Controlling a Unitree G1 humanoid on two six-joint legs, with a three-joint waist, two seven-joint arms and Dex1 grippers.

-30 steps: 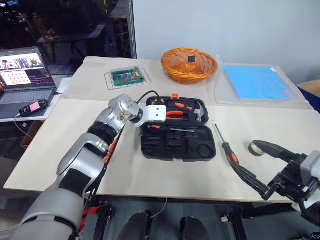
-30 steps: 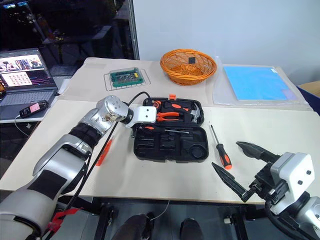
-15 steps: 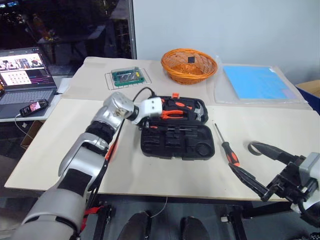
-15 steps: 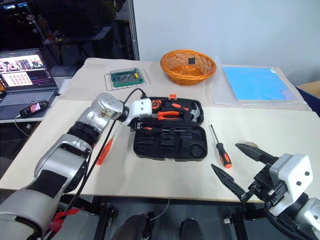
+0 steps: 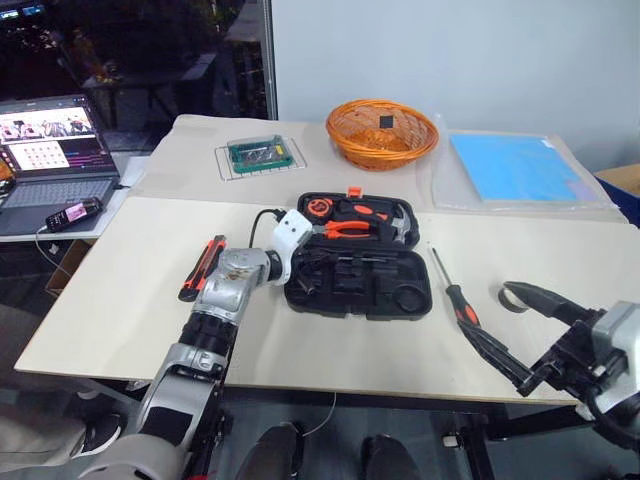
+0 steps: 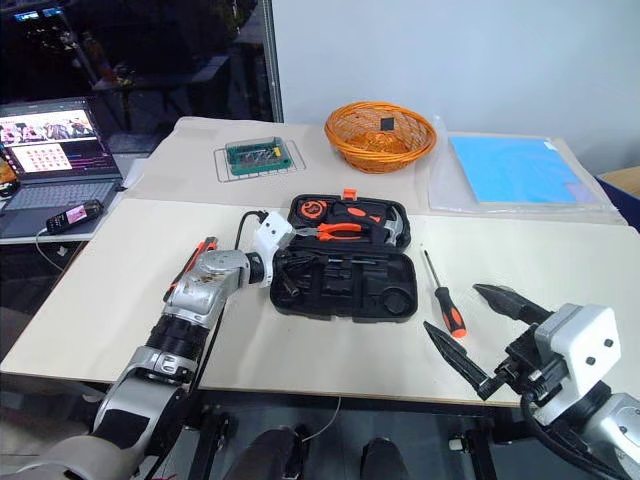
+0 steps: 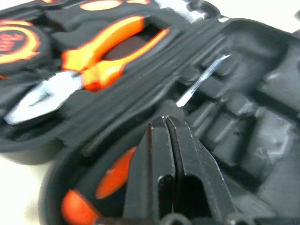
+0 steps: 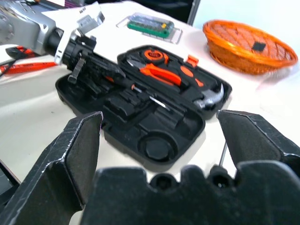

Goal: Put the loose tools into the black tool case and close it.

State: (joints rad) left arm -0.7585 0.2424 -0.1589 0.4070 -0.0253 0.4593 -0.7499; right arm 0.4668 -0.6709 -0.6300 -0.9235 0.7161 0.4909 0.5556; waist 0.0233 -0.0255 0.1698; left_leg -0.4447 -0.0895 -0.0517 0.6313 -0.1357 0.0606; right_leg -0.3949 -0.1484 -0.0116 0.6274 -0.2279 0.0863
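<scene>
Nearest, at the right, the right gripper [image 5: 520, 335] hangs with jaws spread wide, empty. A screwdriver [image 5: 452, 291] lies just beyond it. The open case [image 5: 360, 285] sits mid-table; the left gripper [image 7: 166, 127], jaws pressed together, reaches into its left end. A knife [image 5: 200, 267] lies further left.

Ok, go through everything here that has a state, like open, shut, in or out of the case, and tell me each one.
black tool case: open, lid flat on the table.
left gripper: shut, empty, tips over the case's near half.
right gripper: open, empty.
screwdriver: loose on the table, right of the case.
utility knife: loose on the table, left of the case.
pliers: seated in the case.
laptop: open, screen lit.
</scene>
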